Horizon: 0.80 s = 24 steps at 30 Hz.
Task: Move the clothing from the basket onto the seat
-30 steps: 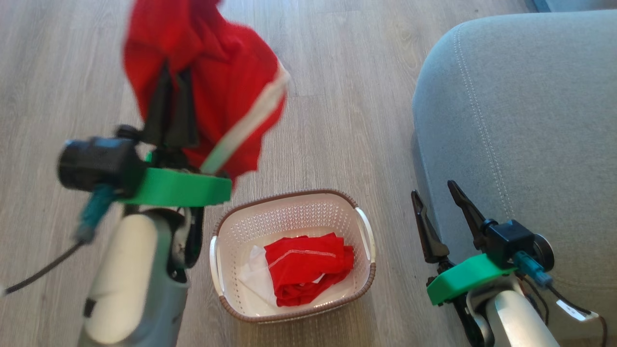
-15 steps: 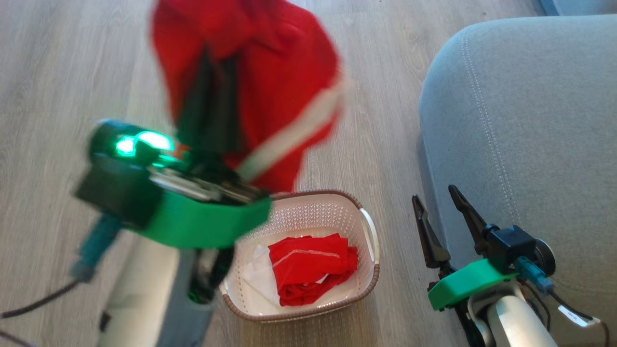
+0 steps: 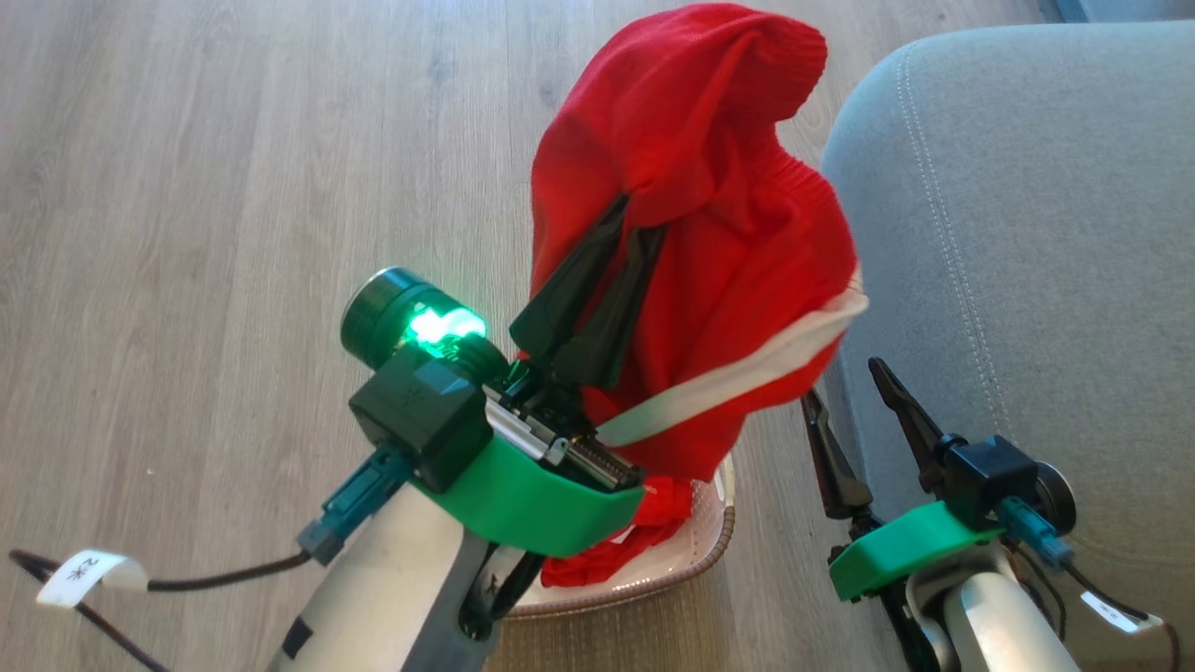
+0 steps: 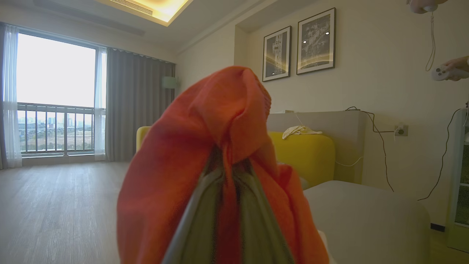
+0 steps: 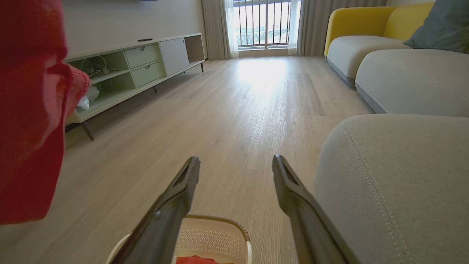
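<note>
Above the basket (image 5: 210,238): left hand (image 3: 638,222) pinched shut on knit garment (image 3: 709,187), held in air near seat (image 3: 1027,233), not yet on it.
Right hand (image 3: 838,369): wide open, empty, just beside seat edge.
In basket: red garment (image 3: 653,523) with thin white line.
Risk: pinch looks thin, so fabric may slip. White band (image 3: 747,373) may snag right hand. Early release drops it on floor (image 3: 233,187).
Writing: cable tag (image 3: 89,569) mark unreadable, nothing else legible.

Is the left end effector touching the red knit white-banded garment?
Touching: the head view shows the left end effector shut on the red knit white-banded garment.
</note>
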Available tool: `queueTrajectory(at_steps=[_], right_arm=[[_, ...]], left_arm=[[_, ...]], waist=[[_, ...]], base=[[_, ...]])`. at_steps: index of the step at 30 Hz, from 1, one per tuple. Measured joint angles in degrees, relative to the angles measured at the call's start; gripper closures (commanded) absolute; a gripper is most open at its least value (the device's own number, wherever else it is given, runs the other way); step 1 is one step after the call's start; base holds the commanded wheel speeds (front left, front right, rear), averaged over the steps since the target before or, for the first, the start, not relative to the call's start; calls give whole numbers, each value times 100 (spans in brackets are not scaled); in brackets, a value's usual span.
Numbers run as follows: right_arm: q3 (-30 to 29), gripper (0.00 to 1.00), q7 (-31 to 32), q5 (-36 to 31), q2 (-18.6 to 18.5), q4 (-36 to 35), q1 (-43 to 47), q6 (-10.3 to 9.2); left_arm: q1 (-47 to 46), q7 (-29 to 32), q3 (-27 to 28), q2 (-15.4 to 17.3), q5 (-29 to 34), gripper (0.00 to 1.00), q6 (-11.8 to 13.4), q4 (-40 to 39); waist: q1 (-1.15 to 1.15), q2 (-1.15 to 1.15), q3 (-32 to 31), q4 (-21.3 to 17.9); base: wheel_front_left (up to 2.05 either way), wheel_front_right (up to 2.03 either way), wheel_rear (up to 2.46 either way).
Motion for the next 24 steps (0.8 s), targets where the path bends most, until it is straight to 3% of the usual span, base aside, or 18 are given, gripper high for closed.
queueTrajectory(at_steps=[14, 24], right_arm=[[112, 0, 0, 123, -1, -75, -4, 0], [299, 0, 0, 365, -223, -331, -4, 0]], left_arm=[[30, 0, 73, 2, 1, 100, 5, 105], [30, 0, 326, 1, 77, 100, 0, 136]], waist=[[0, 0, 15, -86], [0, 0, 86, -151]], base=[[0, 0, 0], [0, 0, 0]])
